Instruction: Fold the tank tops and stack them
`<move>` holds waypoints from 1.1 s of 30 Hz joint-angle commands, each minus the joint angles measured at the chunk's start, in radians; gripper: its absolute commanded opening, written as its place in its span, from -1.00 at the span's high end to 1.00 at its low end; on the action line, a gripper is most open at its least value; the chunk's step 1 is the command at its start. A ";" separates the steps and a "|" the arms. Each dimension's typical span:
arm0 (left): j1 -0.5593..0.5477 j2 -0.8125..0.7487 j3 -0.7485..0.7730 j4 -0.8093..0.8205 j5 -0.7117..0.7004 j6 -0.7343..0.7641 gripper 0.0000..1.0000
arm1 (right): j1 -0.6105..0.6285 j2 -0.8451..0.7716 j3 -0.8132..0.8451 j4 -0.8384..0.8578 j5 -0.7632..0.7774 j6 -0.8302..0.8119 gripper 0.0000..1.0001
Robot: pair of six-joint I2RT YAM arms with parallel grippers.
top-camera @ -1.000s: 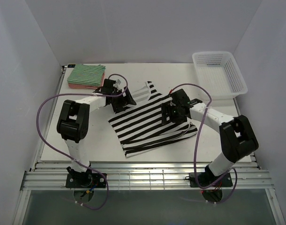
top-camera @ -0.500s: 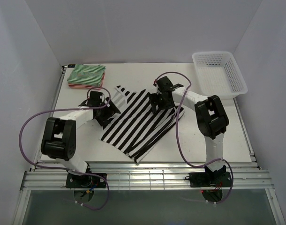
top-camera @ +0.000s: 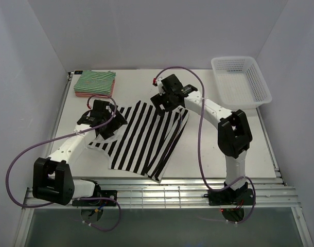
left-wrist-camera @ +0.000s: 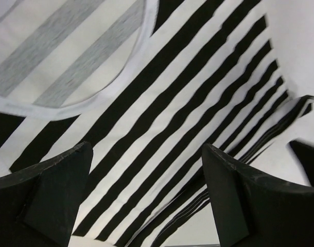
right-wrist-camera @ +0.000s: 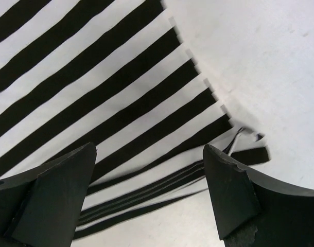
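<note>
Left hand (top-camera: 103, 123) hangs wide open over the near-left edge of the black-and-white top (top-camera: 144, 139), with nothing between its fingers (left-wrist-camera: 44, 200). Whether they touch the cloth I cannot tell. The top lies spread out and slanted across the middle of the surface (top-camera: 208, 149), its nearest corner close to the slatted rail (top-camera: 162, 194) at the near edge.

The left wrist view shows a curved white-trimmed opening (left-wrist-camera: 103, 100) with paler grey stripes inside it. From above, that part is hidden under the hand.

Further back, the right hand (top-camera: 164, 100) sits over the far-right corner of the same top, also spread wide and holding nothing. Its wrist view shows the cloth's stepped side edge and a small turned-over bit of hem (right-wrist-camera: 247, 136), with bare surface beyond. The overhead view is too coarse to show this.

Bare surface runs from the right of the top to the right wall. A purple cable (top-camera: 15, 162) from the left arm loops out past the left edge.

At the far left, the green-and-white top (top-camera: 97, 81) lies folded on the red-and-white top (top-camera: 87, 94), apart from the spread one. A white basket (top-camera: 239, 82) stands in the far-right corner, well apart from the right hand.
</note>
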 commanded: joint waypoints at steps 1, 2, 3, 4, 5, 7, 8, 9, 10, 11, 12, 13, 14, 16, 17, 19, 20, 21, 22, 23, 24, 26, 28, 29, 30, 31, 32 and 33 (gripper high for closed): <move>-0.010 0.019 0.067 0.023 -0.037 0.008 -0.96 | 0.072 -0.107 -0.119 -0.019 0.038 0.035 -0.80; -0.012 0.060 0.069 0.049 0.006 0.015 -0.96 | 0.086 -0.124 -0.146 -0.018 0.038 0.048 -0.80; -0.013 0.080 0.066 0.102 0.049 0.018 -0.96 | 0.100 -0.128 -0.173 -0.013 0.045 0.051 -0.80; -0.015 0.103 0.061 0.130 0.075 0.015 -0.96 | 0.129 -0.131 -0.217 -0.006 0.066 0.083 -0.80; -0.016 0.144 0.058 0.158 0.125 0.020 -0.96 | 0.143 -0.131 -0.237 -0.004 0.082 0.089 -0.80; -0.022 0.184 0.055 0.204 0.150 0.023 -0.96 | 0.172 -0.122 -0.274 -0.041 0.123 0.120 -0.80; -0.026 0.217 0.057 0.204 0.173 0.023 -0.96 | 0.178 -0.121 -0.288 -0.053 0.145 0.137 -0.80; -0.029 0.224 0.057 0.211 0.186 0.021 -0.96 | 0.183 -0.122 -0.303 -0.061 0.162 0.153 -0.80; -0.030 0.228 0.035 0.224 0.189 0.020 -0.96 | 0.185 -0.128 -0.324 -0.062 0.180 0.176 -0.80; -0.035 0.226 0.017 0.240 0.189 0.020 -0.96 | 0.186 -0.145 -0.369 -0.059 0.185 0.187 -0.80; -0.035 0.221 -0.006 0.273 0.183 0.017 -0.96 | 0.186 -0.154 -0.389 -0.056 0.191 0.197 -0.80; -0.035 0.223 -0.038 0.276 0.174 0.012 -0.96 | 0.186 -0.165 -0.410 -0.055 0.212 0.206 -0.80; -0.035 0.231 -0.049 0.277 0.166 0.011 -0.96 | 0.186 -0.183 -0.447 -0.055 0.222 0.221 -0.80; -0.035 0.260 -0.069 0.270 0.146 0.008 -0.96 | 0.186 -0.214 -0.489 -0.046 0.238 0.230 -0.80; -0.035 0.272 -0.074 0.265 0.138 0.008 -0.96 | 0.185 -0.222 -0.527 -0.042 0.245 0.235 -0.80; -0.035 0.303 -0.074 0.239 0.105 0.003 -0.96 | 0.178 -0.234 -0.562 -0.042 0.260 0.243 -0.80; -0.033 0.307 -0.075 0.230 0.091 -0.002 -0.96 | 0.175 -0.239 -0.578 -0.041 0.266 0.253 -0.80; -0.035 0.310 -0.077 0.221 0.080 -0.006 -0.96 | 0.168 -0.243 -0.611 -0.045 0.268 0.258 -0.80; -0.032 0.312 -0.078 0.216 0.059 -0.015 -0.96 | 0.151 -0.263 -0.628 -0.047 0.278 0.264 -0.80; -0.029 0.313 -0.080 0.210 0.049 -0.023 -0.96 | 0.140 -0.277 -0.648 -0.050 0.287 0.270 -0.80; -0.026 0.313 -0.080 0.204 0.046 -0.025 -0.96 | 0.128 -0.297 -0.691 -0.053 0.292 0.287 -0.80; -0.019 0.317 -0.078 0.202 0.032 -0.028 -0.96 | 0.079 -0.364 -0.740 -0.061 0.292 0.299 -0.80; -0.018 0.318 -0.075 0.192 0.026 -0.031 -0.96 | 0.012 -0.442 -0.810 -0.082 0.303 0.321 -0.80; -0.018 0.320 -0.075 0.187 0.026 -0.037 -0.96 | -0.013 -0.466 -0.835 -0.090 0.304 0.328 -0.80; -0.016 0.320 -0.075 0.182 -0.006 -0.037 -0.96 | -0.044 -0.492 -0.860 -0.096 0.298 0.336 -0.80; -0.016 0.321 -0.074 0.179 -0.009 -0.037 -0.96 | -0.100 -0.536 -0.901 -0.099 0.280 0.348 -0.80; -0.015 0.323 -0.071 0.179 -0.005 -0.037 -0.96 | -0.119 -0.555 -0.912 -0.092 0.272 0.353 -0.80; -0.016 0.327 -0.063 0.181 0.003 -0.032 -0.96 | -0.127 -0.576 -0.915 -0.082 0.260 0.347 -0.80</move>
